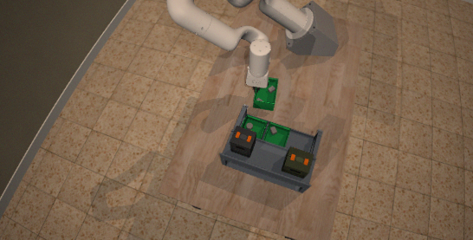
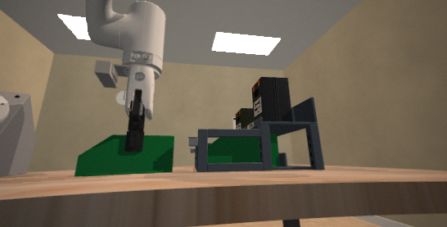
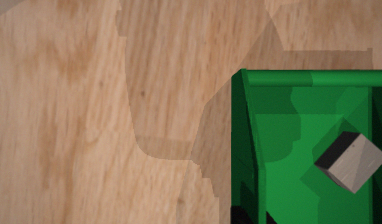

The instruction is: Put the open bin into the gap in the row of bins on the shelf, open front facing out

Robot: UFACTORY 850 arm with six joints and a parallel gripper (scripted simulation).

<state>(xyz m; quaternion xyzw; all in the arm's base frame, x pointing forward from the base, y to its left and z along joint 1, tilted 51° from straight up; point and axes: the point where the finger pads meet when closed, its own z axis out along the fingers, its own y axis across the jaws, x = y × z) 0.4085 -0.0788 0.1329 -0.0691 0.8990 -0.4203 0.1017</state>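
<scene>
The open green bin (image 1: 266, 94) stands on the wooden table just behind the grey shelf (image 1: 270, 151). It also shows in the low side view (image 2: 124, 155) and in the wrist view (image 3: 313, 150). A grey part (image 3: 350, 162) lies inside it. My gripper (image 1: 256, 92) points straight down over the bin's left side wall. In the wrist view its fingertips sit on either side of that thin wall and are shut on it. The shelf holds two green bins (image 1: 255, 126) (image 1: 277, 133), with the gap (image 1: 301, 139) at the right end of the row.
Two dark boxes with orange marks (image 1: 242, 141) (image 1: 298, 161) stand on the shelf's top board. The arm's grey base (image 1: 314, 31) stands at the far end of the table. The top board sits low over the bins (image 2: 258, 128).
</scene>
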